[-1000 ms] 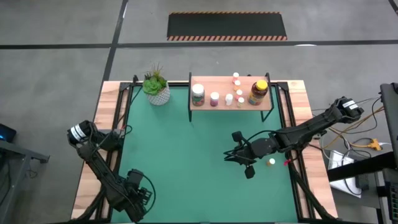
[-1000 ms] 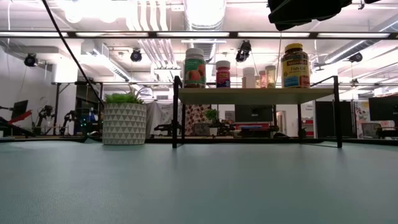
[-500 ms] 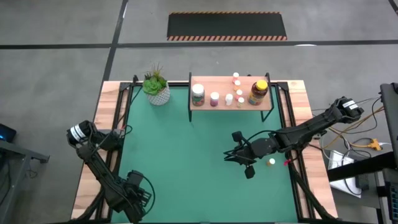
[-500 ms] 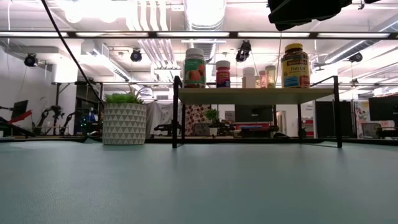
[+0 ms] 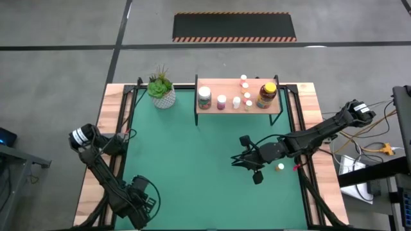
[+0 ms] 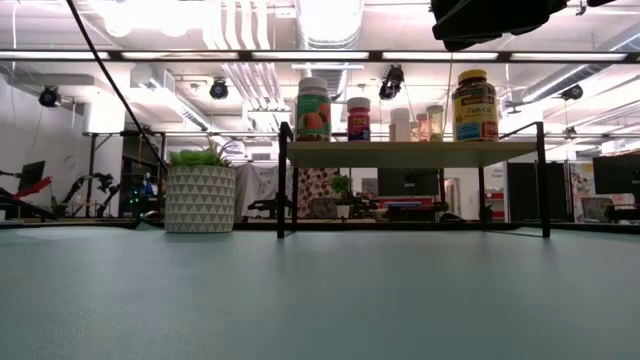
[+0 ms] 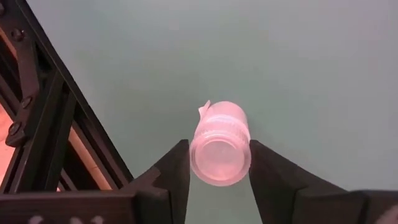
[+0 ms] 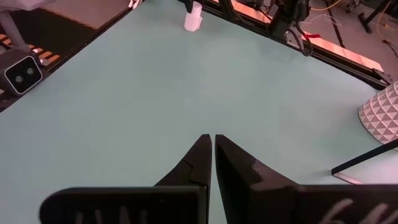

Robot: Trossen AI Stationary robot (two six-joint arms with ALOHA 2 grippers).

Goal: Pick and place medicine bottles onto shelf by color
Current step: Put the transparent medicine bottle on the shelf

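While the left gripper [image 7: 219,163] clamps a pink bottle [image 7: 220,151] at the table's near-left corner, the right gripper [image 8: 212,151] (fingers pressed together, empty) hovers mid-table

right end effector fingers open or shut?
Shut, holding nothing. The right wrist view shows the right end effector with its fingertips meeting over bare green mat; a small bottle stands beside it in the high view.

Seen from overhead, the left gripper [image 5: 142,204] hides the pale pink bottle [image 7: 220,144] between its fingers. Beside the right gripper [image 5: 252,168], a white-capped bottle [image 5: 280,167] is too small to identify.
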